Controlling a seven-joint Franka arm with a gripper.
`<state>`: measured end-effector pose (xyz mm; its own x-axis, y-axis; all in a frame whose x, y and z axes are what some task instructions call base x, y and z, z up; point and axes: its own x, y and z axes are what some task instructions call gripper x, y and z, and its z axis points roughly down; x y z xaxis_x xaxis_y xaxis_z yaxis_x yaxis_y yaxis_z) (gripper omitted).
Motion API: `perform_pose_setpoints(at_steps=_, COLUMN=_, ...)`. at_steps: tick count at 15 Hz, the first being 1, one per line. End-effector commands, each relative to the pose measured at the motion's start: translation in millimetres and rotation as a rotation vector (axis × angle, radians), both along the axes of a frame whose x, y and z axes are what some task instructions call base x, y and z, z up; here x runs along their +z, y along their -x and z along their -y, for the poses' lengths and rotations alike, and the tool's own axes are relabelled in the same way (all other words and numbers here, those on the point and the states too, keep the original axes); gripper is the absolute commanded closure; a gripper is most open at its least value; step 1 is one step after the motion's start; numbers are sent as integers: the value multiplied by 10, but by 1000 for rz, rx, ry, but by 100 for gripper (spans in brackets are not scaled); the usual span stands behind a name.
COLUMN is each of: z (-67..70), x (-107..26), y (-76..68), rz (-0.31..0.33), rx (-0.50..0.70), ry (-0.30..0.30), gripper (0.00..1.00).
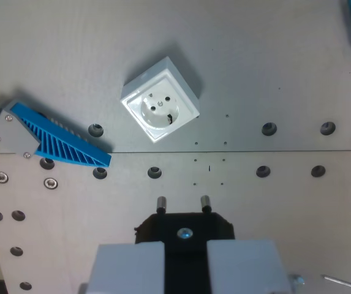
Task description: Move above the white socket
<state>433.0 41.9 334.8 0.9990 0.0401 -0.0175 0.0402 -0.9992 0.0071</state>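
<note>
the gripper [184, 242] looks straight down at the grey metal plate [273, 73], its two pale fingers [129, 266] at the bottom edge clamped on a black plug [184, 228] whose two pins point up the frame. the white socket [160, 99] sits turned cornerwise above centre, well apart from the pins. a blue ribbed wedge [62, 141] lies toward the wrist view's left; bare plate surrounds the socket.

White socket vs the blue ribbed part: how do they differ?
The white socket is a boxy square; the blue ribbed part is a long flat wedge. The socket has a round recessed face; the blue part has parallel slats. The socket sits nearer the view's centre. Both lie on the grey plate.
</note>
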Motion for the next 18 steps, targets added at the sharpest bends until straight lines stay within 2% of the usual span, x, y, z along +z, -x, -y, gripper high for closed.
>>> perform_pose_setpoints(at_steps=1, z=0, x=-120, y=54, rz=69, rx=91, ry=-5, gripper=100)
perform_pose_setpoints(at_steps=6, z=-13, x=-307, y=96, rz=89, rx=160, ry=-2, gripper=100)
perform_pose_setpoints(at_steps=18, z=-66, x=-880, y=199, rz=61, rx=363, ry=9, gripper=100)
